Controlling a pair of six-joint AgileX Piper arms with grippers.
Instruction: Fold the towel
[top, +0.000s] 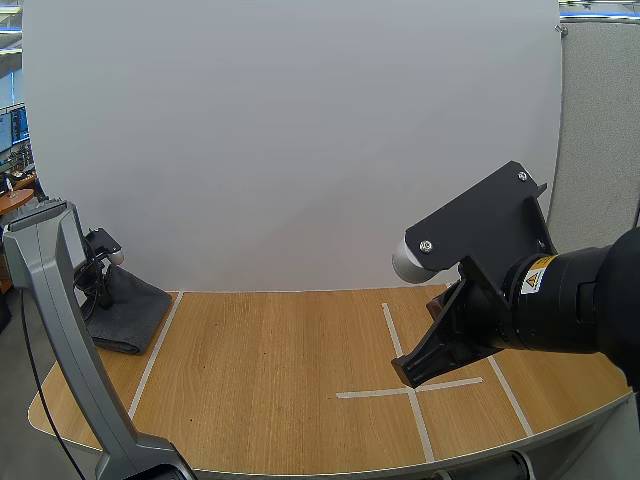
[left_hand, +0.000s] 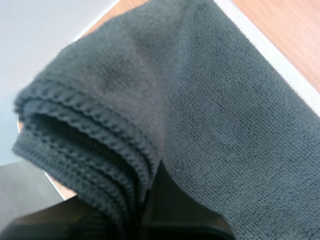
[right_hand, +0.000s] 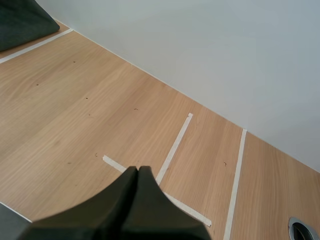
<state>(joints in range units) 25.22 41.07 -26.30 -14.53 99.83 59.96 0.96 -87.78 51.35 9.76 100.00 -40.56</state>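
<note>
At the far left edge of the table (top: 270, 380), the folded grey towel (top: 128, 312) is pinched at its raised hem by the closed left gripper (top: 98, 272). Well apart, at the near right, the right gripper (top: 412, 374) is held closed on nothing above the tape lines (top: 385, 393).

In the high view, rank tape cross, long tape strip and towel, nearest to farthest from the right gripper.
1. Tape cross, at the right gripper tip, table's right side.
2. Long tape strip, across on the left.
3. Towel, beyond that strip, far left.
</note>
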